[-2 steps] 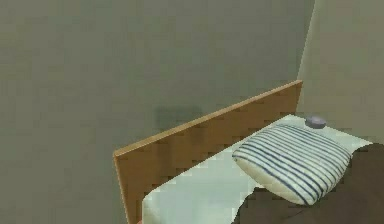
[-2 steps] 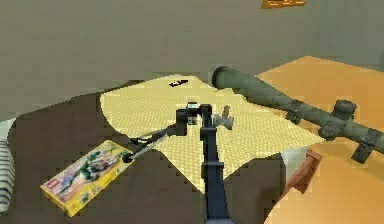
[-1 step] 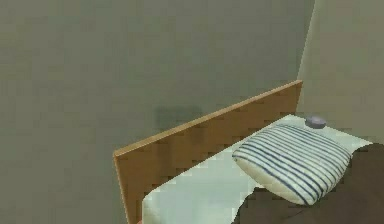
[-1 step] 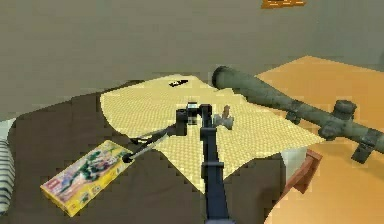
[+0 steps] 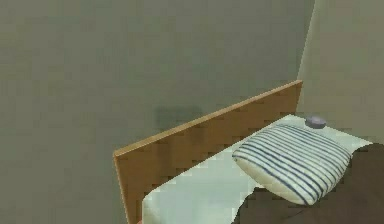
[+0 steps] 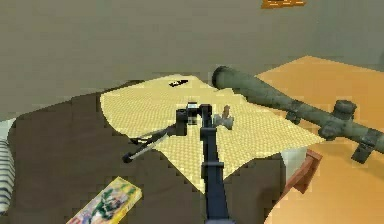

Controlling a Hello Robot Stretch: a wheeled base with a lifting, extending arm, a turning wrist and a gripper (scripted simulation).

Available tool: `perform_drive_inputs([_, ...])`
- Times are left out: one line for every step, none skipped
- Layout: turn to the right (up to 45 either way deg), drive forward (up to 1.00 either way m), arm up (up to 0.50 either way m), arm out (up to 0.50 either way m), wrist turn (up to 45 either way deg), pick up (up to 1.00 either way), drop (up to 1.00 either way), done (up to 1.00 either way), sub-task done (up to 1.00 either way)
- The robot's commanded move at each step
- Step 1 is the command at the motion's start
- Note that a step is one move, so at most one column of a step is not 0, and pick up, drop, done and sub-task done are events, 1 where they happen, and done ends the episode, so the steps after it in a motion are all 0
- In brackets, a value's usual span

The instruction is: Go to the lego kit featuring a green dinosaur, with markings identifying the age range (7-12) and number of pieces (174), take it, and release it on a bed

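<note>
Bedroom, grey walls; bed (image 5: 200, 135) w/ dark cover (image 6: 60, 140) lies under the arm. Gripper (image 6: 138, 152) is at the edge of a yellow cloth (image 6: 150, 105) — can't tell its grip state or whether it holds anything. Colourful box (image 6: 105, 203), prob. the lego kit, lies flat on the cover near the fingertips. Looks delivered — so lift straight up before retracting, w/o snagging cloth or nudging box. Telescope (image 6: 290, 101) on floor (image 6: 320, 72) beyond.

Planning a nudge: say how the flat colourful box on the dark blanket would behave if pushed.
The flat colourful box looks stiff and thin, so it is probably light. Lying flat, it is unlikely to tip or roll. The soft dark blanket may drag on it.
</note>
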Motion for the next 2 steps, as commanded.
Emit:
perform_drive_inputs([0.0, 0.0, 0.1, 0.0, 0.0, 0.0, 0.0, 0.0, 0.0])
perform_drive_inputs([0.0, 0.0, 0.0, -0.08, 0.0, 0.0, 0.0, 0.0, 0.0])
